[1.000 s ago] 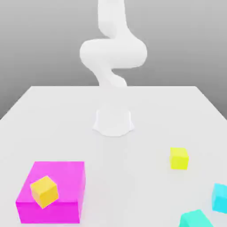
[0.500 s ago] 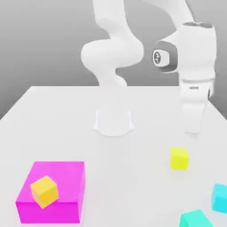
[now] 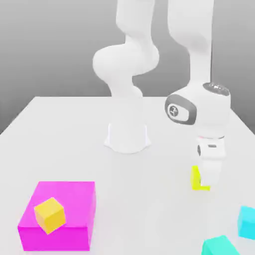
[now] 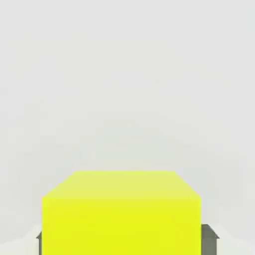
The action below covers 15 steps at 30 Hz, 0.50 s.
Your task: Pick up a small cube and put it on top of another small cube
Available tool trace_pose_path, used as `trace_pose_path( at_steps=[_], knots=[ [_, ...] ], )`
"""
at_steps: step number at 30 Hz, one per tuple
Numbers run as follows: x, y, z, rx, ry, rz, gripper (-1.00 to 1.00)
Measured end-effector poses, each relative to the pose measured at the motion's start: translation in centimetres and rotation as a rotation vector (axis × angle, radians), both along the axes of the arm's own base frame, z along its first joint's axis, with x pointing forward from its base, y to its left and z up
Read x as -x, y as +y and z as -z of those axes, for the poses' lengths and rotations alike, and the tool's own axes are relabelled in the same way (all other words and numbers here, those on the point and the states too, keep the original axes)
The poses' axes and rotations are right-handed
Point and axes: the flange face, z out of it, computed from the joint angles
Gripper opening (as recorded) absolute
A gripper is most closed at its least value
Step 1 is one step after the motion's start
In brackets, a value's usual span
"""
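My gripper is squeezed on the small cube, which sits on the table at the exterior view's right, so I should lift it straight up, slowly, and keep it from slipping or tipping.

Exterior view: set off the arm, raised above the near edge of the white surface, facing across it toward the arm's base and the grey backdrop, far enough to take in most of it. Hand view: mounted on the hand, looking down along the pincer, very near the surface. Shared by both: the small cube (huge in the hand view).
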Motion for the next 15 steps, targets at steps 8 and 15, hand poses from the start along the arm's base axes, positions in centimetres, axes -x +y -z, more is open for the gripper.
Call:
trace_pose_path(
  at_steps=[8, 15],
  knots=[
    [0.0, 0.1, -4.3, 0.001, -0.002, -0.004, -1.00],
    [-6.3, 0.7, -7.4, 0.011, -0.008, 0.226, -1.00]
  ],
)
